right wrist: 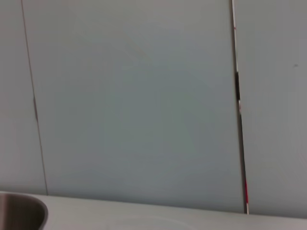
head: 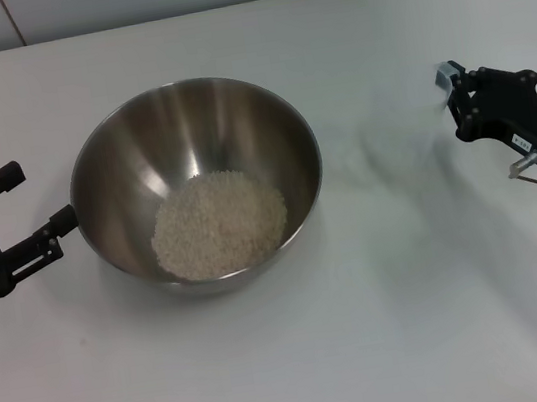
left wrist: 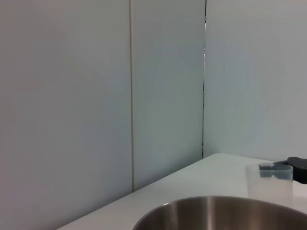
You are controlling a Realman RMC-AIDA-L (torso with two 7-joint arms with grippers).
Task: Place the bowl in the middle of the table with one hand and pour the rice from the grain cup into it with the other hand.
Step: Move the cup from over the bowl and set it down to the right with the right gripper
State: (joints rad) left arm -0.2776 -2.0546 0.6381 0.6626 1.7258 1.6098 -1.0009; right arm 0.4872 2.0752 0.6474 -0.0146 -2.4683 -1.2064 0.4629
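Bowl [head: 197, 185] sits on the table [head: 398, 323], a bit to my left of centre, upright, w/ the rice [head: 219, 222] heaped in a loose pile on its bottom, slightly toward the near side. My left gripper [head: 35, 208] is at the bowl's left side, fingers spread apart, nothing held; the nearer finger's tip is right at the bowl's outer wall, touching or almost, can't tell which. The farther finger points off beside the rim, clear of it. My right gripper [head: 460, 100] hangs well off to the right of the bowl, near the table's right edge. Head view shows only a faint smeared patch at its tip, so the grain cup isn't readable there. From the left wrist cam, though, the grain cup [left wrist: 269, 184] shows past the bowl's rim [left wrist: 225, 211], clear plastic, upright, w/ a dark finger of the right gripper at its lip. Those fingers are clamped on it. Right wrist cam gives only the wall panels, a strip of table & a sliver of bowl rim [right wrist: 24, 211].
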